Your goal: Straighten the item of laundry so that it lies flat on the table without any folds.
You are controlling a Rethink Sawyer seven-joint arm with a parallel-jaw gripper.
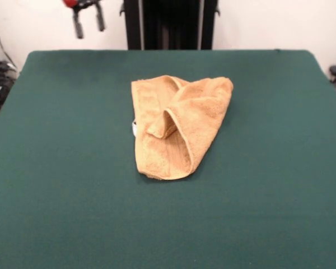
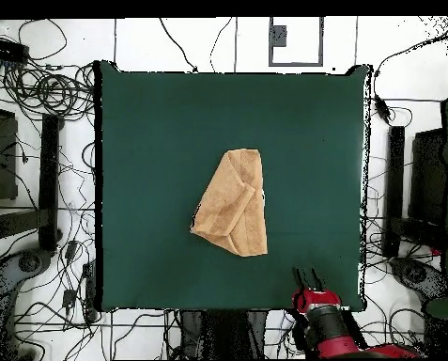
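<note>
Towel: the golden-tan towel [image 1: 176, 129] [image 2: 232, 203] lies near the middle of the tabletop, folded over on itself into a rough wedge, one flap doubled across the top with a raised crease running down it.
Tag: a small white tag [image 1: 134, 128] peeks out at one edge of the cloth.
Tabletop: dark green tabletop [image 1: 61, 168] [image 2: 152, 141], far larger than the towel.
Tool: the tool [image 1: 89, 21] [image 2: 308, 279] hangs up by the tabletop's edge at a corner, well apart from the towel, its two fingers spread with nothing between them.
</note>
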